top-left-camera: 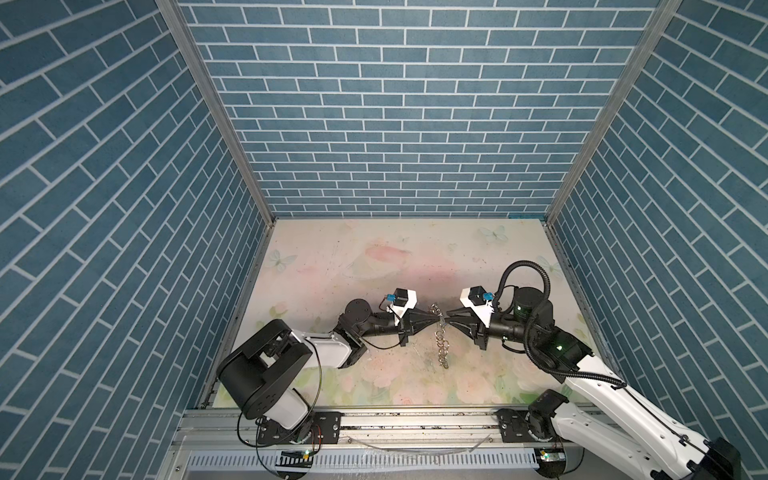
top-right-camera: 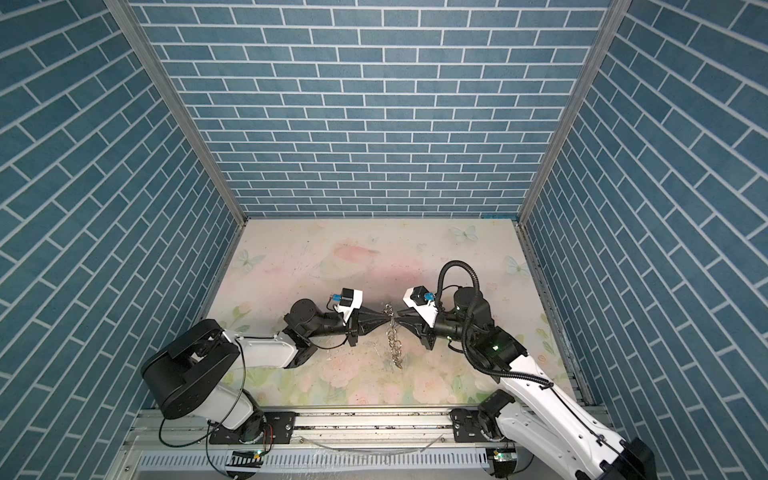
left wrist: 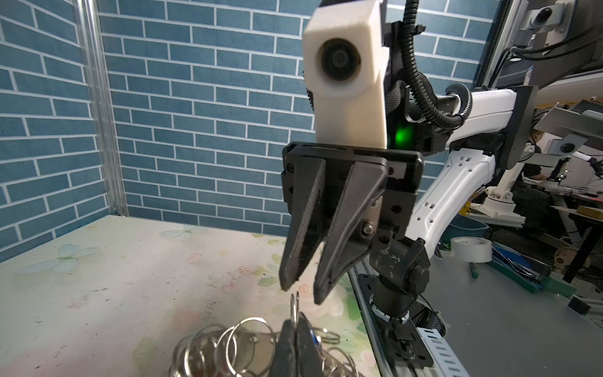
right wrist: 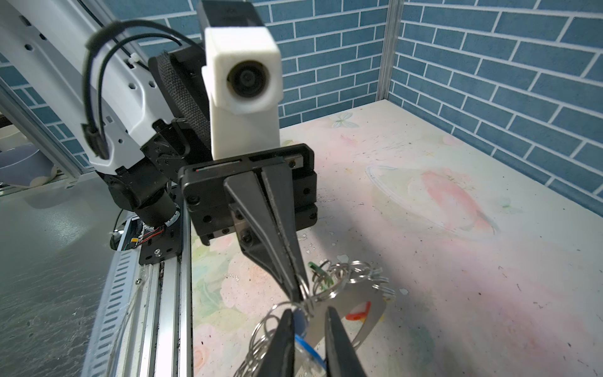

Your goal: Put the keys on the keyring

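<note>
Front rail at near edge, both arm bases on it. Keyring strung as chain of rings mid-table, running from near rail side to just past fingertips. Left gripper clenched on one split ring of keyring. Right gripper tip-to-tip opposite, jaws slightly parted, released, that ring just off its tips. Blue-tagged key by right fingers, contact unclear. Beyond: wide mat stretch to brick walls closing three sides.

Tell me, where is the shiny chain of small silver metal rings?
In a top view, mid-table: the silver ring chain is between the left gripper and right gripper.
</note>
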Controlling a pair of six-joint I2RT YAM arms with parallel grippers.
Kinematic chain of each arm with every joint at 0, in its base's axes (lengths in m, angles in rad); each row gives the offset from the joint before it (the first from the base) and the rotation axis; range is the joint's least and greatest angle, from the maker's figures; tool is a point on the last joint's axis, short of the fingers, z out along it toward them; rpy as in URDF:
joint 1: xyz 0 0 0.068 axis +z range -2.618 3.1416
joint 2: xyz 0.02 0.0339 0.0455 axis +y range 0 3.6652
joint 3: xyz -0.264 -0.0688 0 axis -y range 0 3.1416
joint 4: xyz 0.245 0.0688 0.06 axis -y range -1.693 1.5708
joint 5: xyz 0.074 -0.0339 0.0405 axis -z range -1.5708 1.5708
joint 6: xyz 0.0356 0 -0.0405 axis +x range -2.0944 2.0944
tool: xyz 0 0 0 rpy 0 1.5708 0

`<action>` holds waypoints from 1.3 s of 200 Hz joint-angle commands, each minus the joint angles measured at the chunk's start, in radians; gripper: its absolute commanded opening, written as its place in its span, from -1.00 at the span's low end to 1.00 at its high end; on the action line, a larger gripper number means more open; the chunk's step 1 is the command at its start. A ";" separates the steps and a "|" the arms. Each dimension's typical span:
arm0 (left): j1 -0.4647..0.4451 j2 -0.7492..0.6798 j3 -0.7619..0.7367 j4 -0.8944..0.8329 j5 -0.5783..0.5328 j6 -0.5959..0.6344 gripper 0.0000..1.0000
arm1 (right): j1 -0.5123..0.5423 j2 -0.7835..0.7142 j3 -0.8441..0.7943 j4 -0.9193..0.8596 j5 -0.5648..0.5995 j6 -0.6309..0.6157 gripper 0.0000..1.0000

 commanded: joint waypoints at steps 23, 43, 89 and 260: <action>0.004 -0.037 -0.005 0.061 0.042 -0.001 -1.00 | -0.005 0.026 0.032 0.018 -0.083 0.011 -0.60; 0.004 -0.040 -0.003 0.061 0.045 0.000 -1.00 | -0.005 0.033 0.029 0.028 -0.132 0.009 -0.62; 0.004 -0.034 0.006 0.060 0.071 -0.010 -1.00 | -0.006 0.032 0.017 0.048 -0.153 0.014 -0.73; 0.076 -0.170 -0.010 -0.379 0.075 0.221 -0.72 | 0.003 0.123 0.139 -0.152 -0.082 -0.054 -1.00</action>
